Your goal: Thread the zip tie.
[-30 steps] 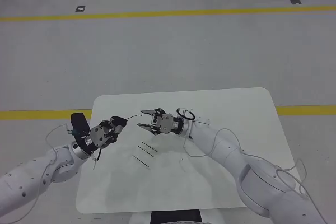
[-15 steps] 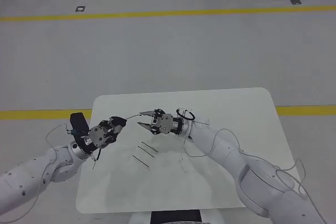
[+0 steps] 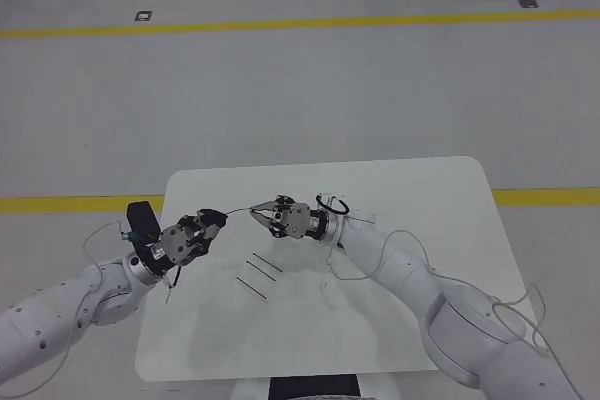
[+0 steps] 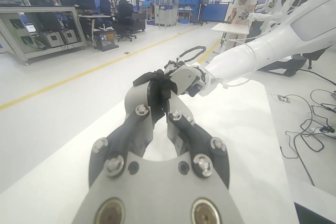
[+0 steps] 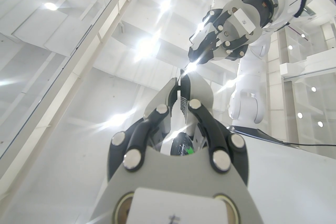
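Black spares (image 3: 267, 263) near held zip tie (image 3: 238, 209)

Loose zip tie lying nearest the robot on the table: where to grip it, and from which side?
Probably mid-length on the loose zip tie, coming straight down from above. It lies flat on the table, thin, straight and diagonal, so close across its width, square to its length. Neither end looks raised.

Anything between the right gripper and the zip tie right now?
Nothing visible. The zip tie spans the gap between the left gripper and right gripper, whose fingers pinch its end. Loose ties lie on the table below, clear of it.
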Robot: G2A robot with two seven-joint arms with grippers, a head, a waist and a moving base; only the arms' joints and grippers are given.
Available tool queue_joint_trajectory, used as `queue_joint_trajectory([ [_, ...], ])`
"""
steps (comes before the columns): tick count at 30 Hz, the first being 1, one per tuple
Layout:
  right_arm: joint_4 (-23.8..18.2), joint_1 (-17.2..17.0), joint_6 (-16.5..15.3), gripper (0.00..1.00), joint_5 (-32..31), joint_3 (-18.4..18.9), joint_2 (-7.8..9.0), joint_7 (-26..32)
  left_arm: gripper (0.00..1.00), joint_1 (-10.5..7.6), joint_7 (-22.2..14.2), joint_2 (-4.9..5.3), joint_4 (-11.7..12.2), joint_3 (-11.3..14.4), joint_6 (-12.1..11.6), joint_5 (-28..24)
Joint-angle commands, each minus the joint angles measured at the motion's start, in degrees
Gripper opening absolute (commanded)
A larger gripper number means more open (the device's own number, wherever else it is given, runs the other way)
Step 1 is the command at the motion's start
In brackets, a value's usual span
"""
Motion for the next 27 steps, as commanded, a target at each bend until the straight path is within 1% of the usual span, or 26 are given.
queue_joint_trajectory([
  [1, 0.0, 0.0, 0.0, 0.0, 0.0, -0.1, 0.0, 0.0, 0.0, 0.0, 0.0, 0.0, 0.1, 0.0, 0.0, -0.1],
  [8, 0.2, 0.3, 0.0, 0.0, 0.0, -0.4, 0.03, 0.0, 0.0, -0.11, -0.1, -0.06, 0.5, 0.0, 0.0, -0.4],
  [9, 0.2, 0.4, 0.0, 0.0, 0.0, -0.6, 0.04, 0.0, 0.38, -0.13, -0.2, -0.08, 0.5, 0.0, 0.0, -0.5],
  [10, 0.4, 0.5, 0.0, 0.0, 0.0, -0.7, 0.07, 0.0, 0.6, -0.15, -0.3, -0.1, 0.5, 0.0, 0.0, -0.6],
  [11, 0.7, 0.7, 0.0, 0.0, 0.0, -1.0, 0.09, 0.0, 0.9, -0.16, -0.4, -0.11, 0.6, 0.0, 0.0, -0.7],
  [12, 0.8, 0.8, 0.0, 0.0, 0.0, -1.1, 0.07, 0.0, 1.0, -0.18, -0.4, -0.12, 0.6, 0.0, 0.0, -0.8],
  [22, 1.7, 1.8, 0.0, 0.0, 0.0, -1.4, 0.09, 0.0, 1.0, -0.36, -0.4, -0.24, 0.7, 0.0, 0.0, -1.7],
  [27, 2.6, 3.3, 0.0, 0.0, 0.0, -1.4, 0.23, 0.0, 1.0, -0.46, 0.5, -0.26, 1.0, 0.0, 0.0, -3.3],
])
